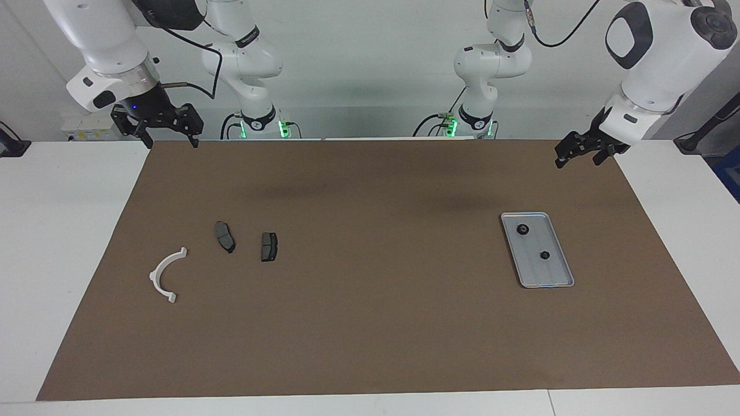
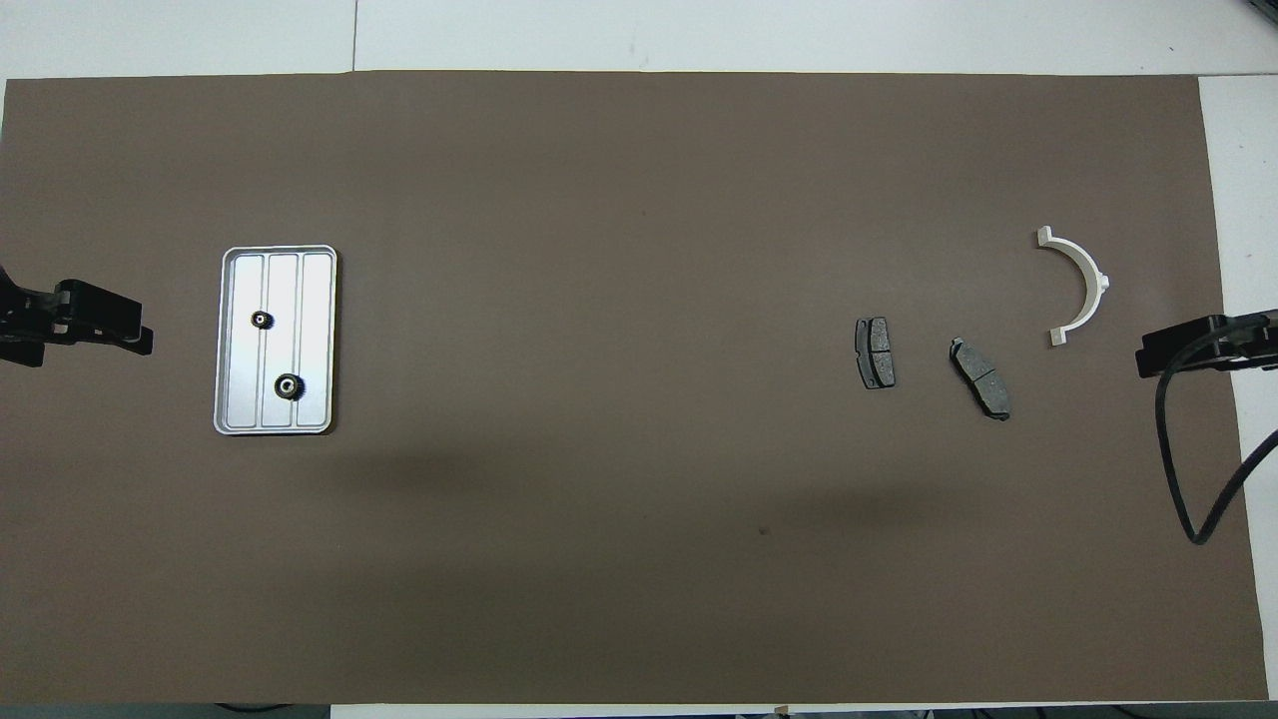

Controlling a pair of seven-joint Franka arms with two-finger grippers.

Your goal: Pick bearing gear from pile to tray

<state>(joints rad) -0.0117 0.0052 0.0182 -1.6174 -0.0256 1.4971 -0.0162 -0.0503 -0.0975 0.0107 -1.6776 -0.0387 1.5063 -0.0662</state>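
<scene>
A brown mat (image 1: 370,271) is covering most of the white table (image 1: 63,242). The right gripper (image 1: 167,137) is hanging with fingers spread above the mat's edge at the right arm's end, holding nothing; the left gripper (image 1: 578,155) is hanging empty above the mat's edge at the left arm's end, fingers spread too. The tray (image 1: 552,283) is lying toward the left arm's end, with two bearing gears (image 1: 522,230) sitting in it, apart from each other. Toward the right arm's end the pile is lying loose: a white arc (image 1: 165,274) and, beside it, two brake pads (image 1: 225,237), none touching
</scene>
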